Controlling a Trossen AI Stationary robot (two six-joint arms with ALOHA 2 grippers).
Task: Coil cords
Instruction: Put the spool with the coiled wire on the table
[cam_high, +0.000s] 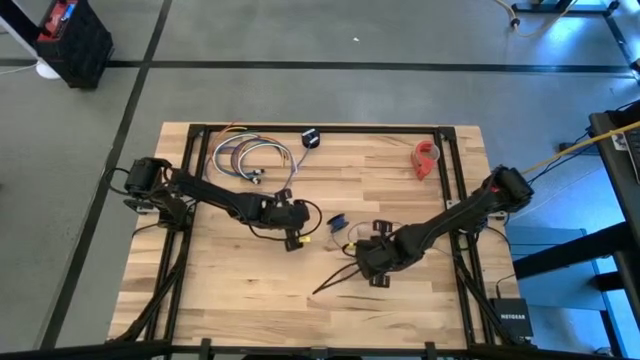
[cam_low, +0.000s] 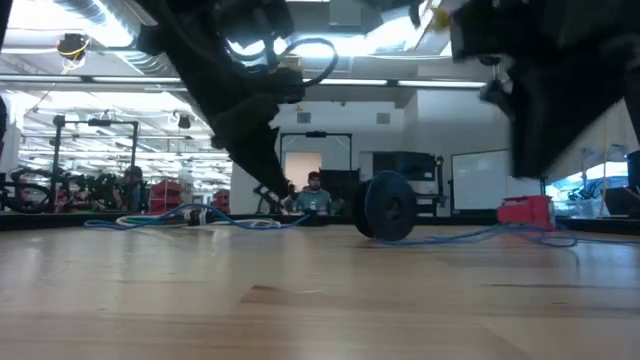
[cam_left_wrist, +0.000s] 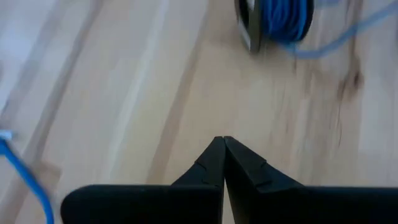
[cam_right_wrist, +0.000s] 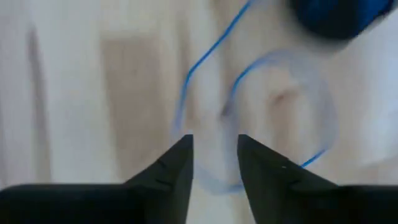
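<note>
The cord is a thin blue cable, partly wound on a small dark round spool (cam_high: 336, 222) that stands on its edge on the table (cam_low: 388, 207). Its loose end lies in a slack loop (cam_right_wrist: 280, 106) on the wood beside the spool. My right gripper (cam_right_wrist: 214, 152) hangs open above that loop, and the cable shows on the table below the gap. My left gripper (cam_left_wrist: 224, 146) is shut with nothing between its fingers, a little to the table's left of the spool (cam_left_wrist: 277, 22).
A bundle of multicoloured looped wires (cam_high: 245, 160) lies at the far left of the table, with a separate black disc (cam_high: 310, 138) at the far edge. A red object (cam_high: 427, 158) sits at the far right. Bare wood (cam_high: 230, 290) stretches along the near side.
</note>
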